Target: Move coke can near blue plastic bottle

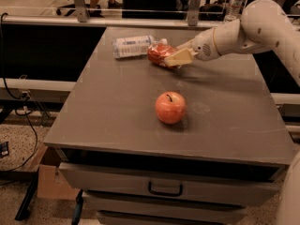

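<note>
The coke can (159, 53) is red and dented, and it lies at the far middle of the grey table (117, 116). My gripper (174, 56) reaches in from the right and is opening at the can, with one cream finger (178, 57) across its near side. The blue plastic bottle (133, 46) lies on its side just left of the can, with its pale blue-and-white label facing up. Its right end almost touches the can.
A red-orange apple (170, 107) stands near the table's middle, in front of the can. A clear water bottle (236, 1) stands behind the table at the far right. Drawers (164, 189) sit under the tabletop. Chair legs and people's legs are beyond the rail.
</note>
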You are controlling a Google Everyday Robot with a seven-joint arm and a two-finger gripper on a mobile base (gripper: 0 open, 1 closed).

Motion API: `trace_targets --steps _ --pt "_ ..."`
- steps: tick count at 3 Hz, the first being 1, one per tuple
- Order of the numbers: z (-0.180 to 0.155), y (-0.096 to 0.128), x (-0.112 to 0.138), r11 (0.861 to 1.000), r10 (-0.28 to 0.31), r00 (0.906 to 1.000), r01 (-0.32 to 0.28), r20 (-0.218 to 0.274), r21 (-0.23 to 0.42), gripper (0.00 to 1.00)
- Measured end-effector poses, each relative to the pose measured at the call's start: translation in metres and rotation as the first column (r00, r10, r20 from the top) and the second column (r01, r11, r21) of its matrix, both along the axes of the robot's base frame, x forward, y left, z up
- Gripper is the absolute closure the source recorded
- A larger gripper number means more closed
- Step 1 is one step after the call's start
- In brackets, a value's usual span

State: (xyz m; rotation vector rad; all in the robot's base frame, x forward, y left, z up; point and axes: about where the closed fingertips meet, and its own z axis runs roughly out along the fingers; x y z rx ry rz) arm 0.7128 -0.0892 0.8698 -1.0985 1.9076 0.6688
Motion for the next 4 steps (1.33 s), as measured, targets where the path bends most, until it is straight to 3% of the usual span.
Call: trace_targets --steps 1,2,3,4 --pt "0.000 0.008 0.002 1.000 0.001 1.0000 -0.001 -0.004 0.009 0.41" --pt "0.000 0.013 0.002 1.000 0.005 1.0000 -0.005 -0.006 0.010 0.10" --pt "0.000 0.007 0.000 1.000 -0.005 1.0000 0.005 0.000 0.007 0.00" --pt "0.004 -0.024 0.001 0.999 -0.037 0.9988 0.037 0.030 0.006 0.00"
